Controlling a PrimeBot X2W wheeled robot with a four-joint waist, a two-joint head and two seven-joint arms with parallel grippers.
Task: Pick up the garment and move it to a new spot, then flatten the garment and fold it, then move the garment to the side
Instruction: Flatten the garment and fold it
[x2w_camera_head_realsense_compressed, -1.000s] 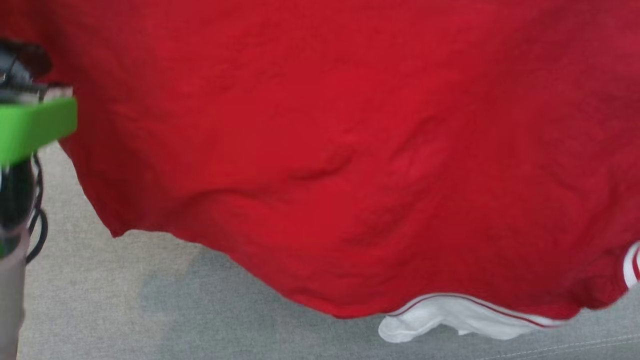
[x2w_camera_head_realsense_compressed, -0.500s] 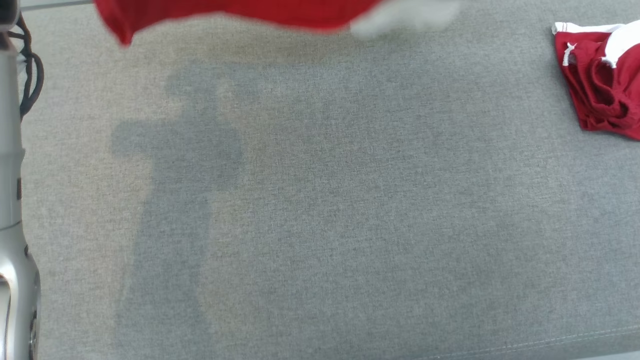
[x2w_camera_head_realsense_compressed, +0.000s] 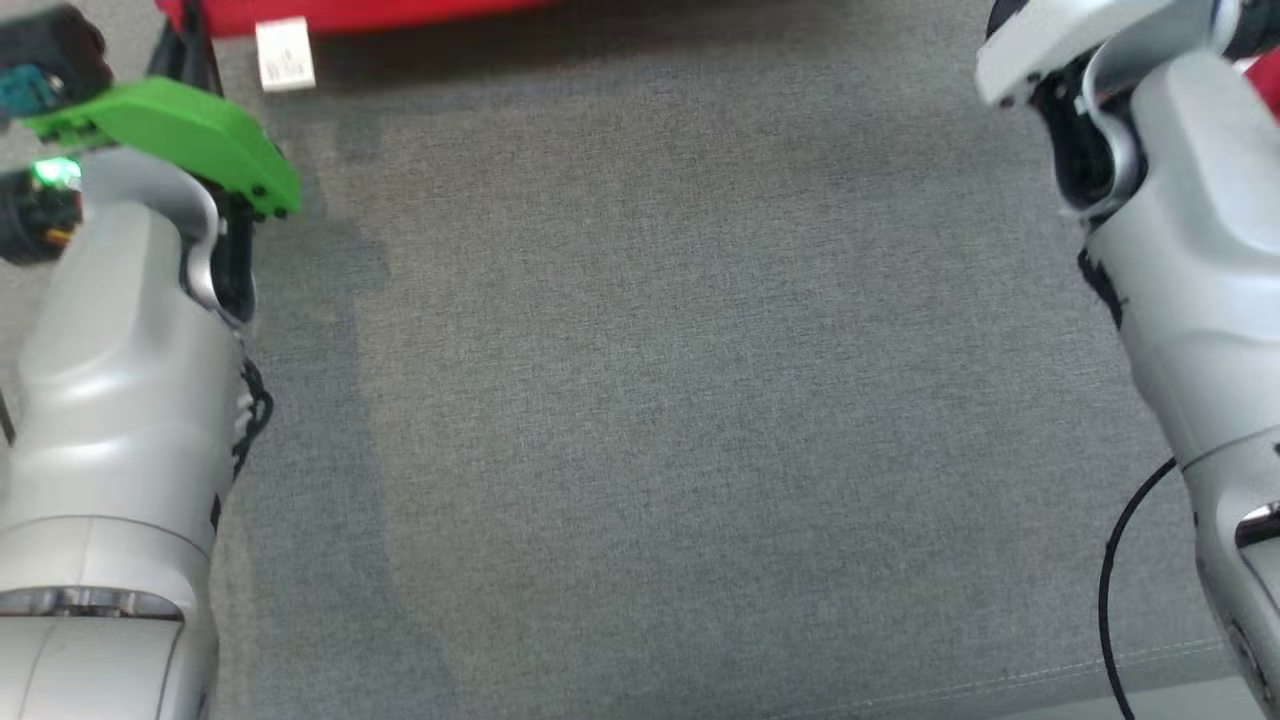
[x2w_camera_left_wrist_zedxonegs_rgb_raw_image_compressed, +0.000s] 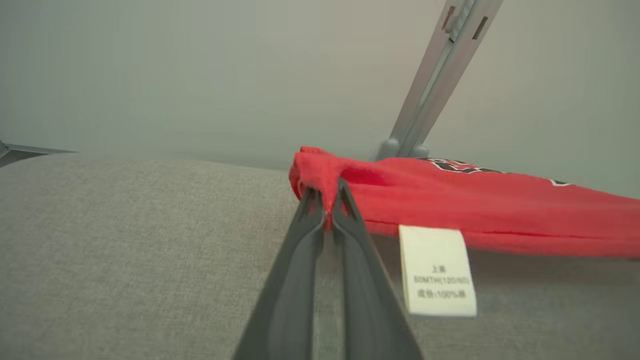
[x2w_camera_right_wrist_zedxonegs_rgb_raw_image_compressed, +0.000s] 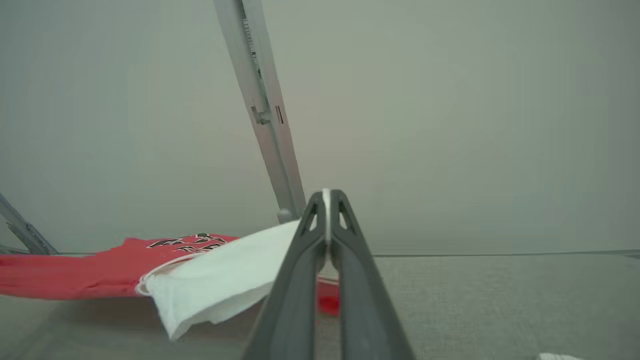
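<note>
The garment (x2w_camera_head_realsense_compressed: 350, 12) is red with white trim and shows as a thin strip along the top edge of the head view. A white care label (x2w_camera_head_realsense_compressed: 285, 55) hangs from it. In the left wrist view my left gripper (x2w_camera_left_wrist_zedxonegs_rgb_raw_image_compressed: 325, 192) is shut on a bunched red corner of the garment (x2w_camera_left_wrist_zedxonegs_rgb_raw_image_compressed: 500, 205), beside the label (x2w_camera_left_wrist_zedxonegs_rgb_raw_image_compressed: 437, 270). In the right wrist view my right gripper (x2w_camera_right_wrist_zedxonegs_rgb_raw_image_compressed: 326, 192) is shut on the garment's white part (x2w_camera_right_wrist_zedxonegs_rgb_raw_image_compressed: 225, 275); the red body (x2w_camera_right_wrist_zedxonegs_rgb_raw_image_compressed: 100, 270) stretches away to the left. The cloth hangs low over the grey table (x2w_camera_head_realsense_compressed: 650, 400), with shadow under it.
My left forearm (x2w_camera_head_realsense_compressed: 120, 330) with its green fitting (x2w_camera_head_realsense_compressed: 190, 130) and my right forearm (x2w_camera_head_realsense_compressed: 1180, 250) flank the table. A slanted metal post (x2w_camera_left_wrist_zedxonegs_rgb_raw_image_compressed: 440, 75) stands behind the garment before a plain wall. A scrap of other red cloth (x2w_camera_head_realsense_compressed: 1265, 85) peeks out behind the right arm.
A second ago the garment filled the head view. It has since swung away to the far edge, and both forearms have come into view. Both grippers stay shut.
</note>
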